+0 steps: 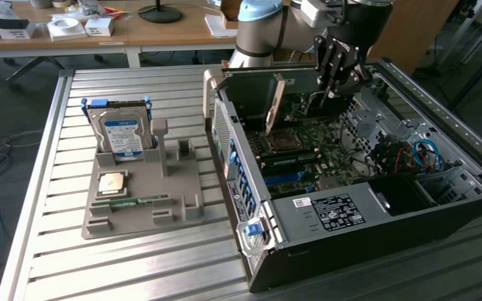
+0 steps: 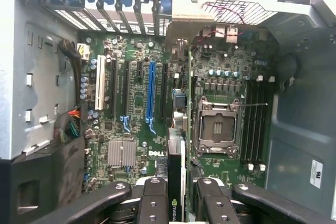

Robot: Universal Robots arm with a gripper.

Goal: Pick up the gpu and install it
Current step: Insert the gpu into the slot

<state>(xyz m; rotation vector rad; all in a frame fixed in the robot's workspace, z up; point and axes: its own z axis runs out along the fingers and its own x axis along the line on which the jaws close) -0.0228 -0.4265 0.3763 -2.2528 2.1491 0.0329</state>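
My gripper (image 1: 338,83) hangs over the far end of the open computer case (image 1: 333,216), shut on the gpu (image 1: 268,94), a thin dark card that stands on edge above the motherboard (image 1: 308,153). In the wrist view the gpu (image 2: 176,161) is edge-on between my two black fingers (image 2: 153,199) of the gripper (image 2: 177,205), with a green logo on its near end. It hovers above the board between the blue expansion slot (image 2: 151,95) and the CPU socket (image 2: 218,124), not seated in any slot.
A grey fixture (image 1: 145,194) on the slatted metal table at the exterior view's left holds an upright hard drive (image 1: 123,133), a CPU chip (image 1: 111,183) and a green memory stick (image 1: 132,202). Case walls, cables (image 1: 421,153) and a drive cage surround the board.
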